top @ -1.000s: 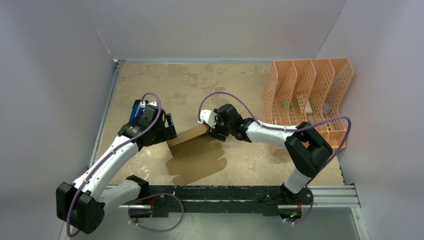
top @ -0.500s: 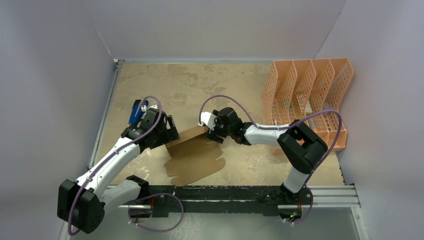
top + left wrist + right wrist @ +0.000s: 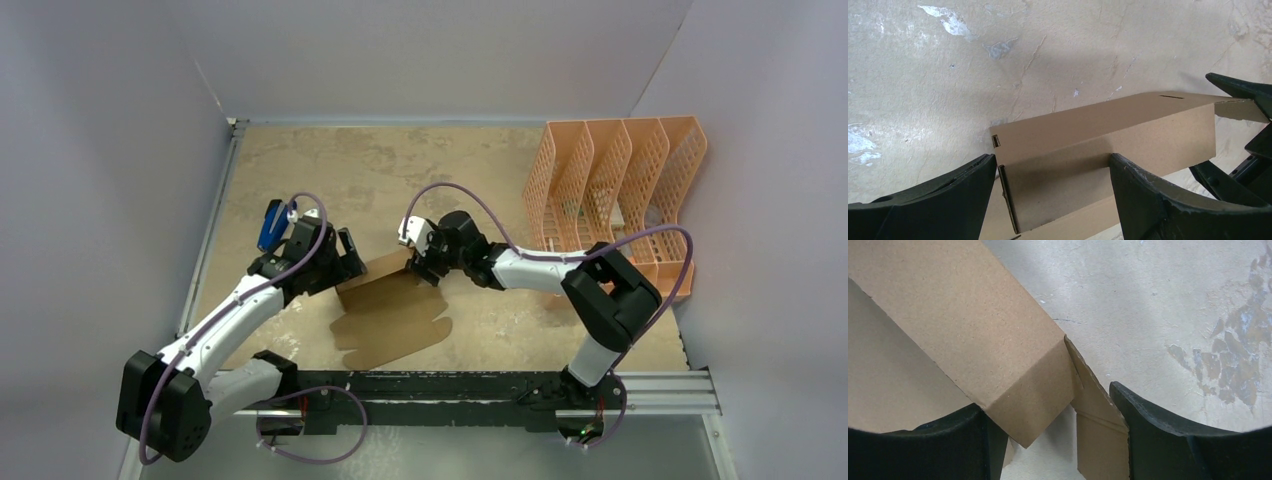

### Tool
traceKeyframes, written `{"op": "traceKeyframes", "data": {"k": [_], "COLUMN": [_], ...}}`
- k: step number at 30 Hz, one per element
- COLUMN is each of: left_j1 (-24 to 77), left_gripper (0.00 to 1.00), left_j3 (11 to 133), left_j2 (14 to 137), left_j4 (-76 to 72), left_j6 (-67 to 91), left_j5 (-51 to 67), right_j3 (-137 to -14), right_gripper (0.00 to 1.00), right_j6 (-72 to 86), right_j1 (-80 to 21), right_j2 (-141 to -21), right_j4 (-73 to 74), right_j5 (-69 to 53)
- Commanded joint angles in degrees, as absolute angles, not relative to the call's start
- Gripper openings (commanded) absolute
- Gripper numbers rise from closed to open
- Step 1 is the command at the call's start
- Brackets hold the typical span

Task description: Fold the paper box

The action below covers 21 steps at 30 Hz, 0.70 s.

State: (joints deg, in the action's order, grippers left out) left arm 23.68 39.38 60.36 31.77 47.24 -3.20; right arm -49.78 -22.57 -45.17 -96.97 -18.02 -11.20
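The paper box (image 3: 392, 312) is a brown cardboard sheet lying mid-table, with its far long wall (image 3: 378, 274) folded up. My left gripper (image 3: 340, 264) is at the wall's left end. In the left wrist view it (image 3: 1053, 167) is open, its fingers (image 3: 1168, 200) straddling the raised wall (image 3: 1108, 130). My right gripper (image 3: 420, 262) is at the wall's right end. In the right wrist view it (image 3: 1053, 412) is open around the wall's corner (image 3: 1028, 400) and a small end flap (image 3: 1098, 405), with the fingers (image 3: 1173, 435) close to or touching the cardboard.
A peach-orange perforated file organizer (image 3: 615, 190) stands at the back right. Grey walls enclose the table on three sides. The arms' metal base rail (image 3: 480, 385) runs along the near edge.
The left gripper has shifted slightly right and closer to the raised wall's left end. The right gripper has edged a little left at the wall's right end. The box stays half folded.
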Motion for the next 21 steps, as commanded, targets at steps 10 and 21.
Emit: {"op": "traceKeyframes", "data": {"k": [10,21], "left_j1": [23.82,23.82], "left_gripper": [0.82,0.82], "left_j3": [38.19,37.21], "left_j2": [61.0,60.58], "left_j4": [28.45,24.14], "left_j6": [48.1,51.18], "left_j5": [-2.5,-2.39], "right_j3": [-49.93,-52.54], "right_gripper": [0.63,0.45], "right_j6": [-18.13,1.92], "right_j1": [-45.0,-45.06], "right_j2": [-93.87,-95.3], "right_j4": [-17.15,-20.89], "right_j5": [-14.51,-15.91]}}
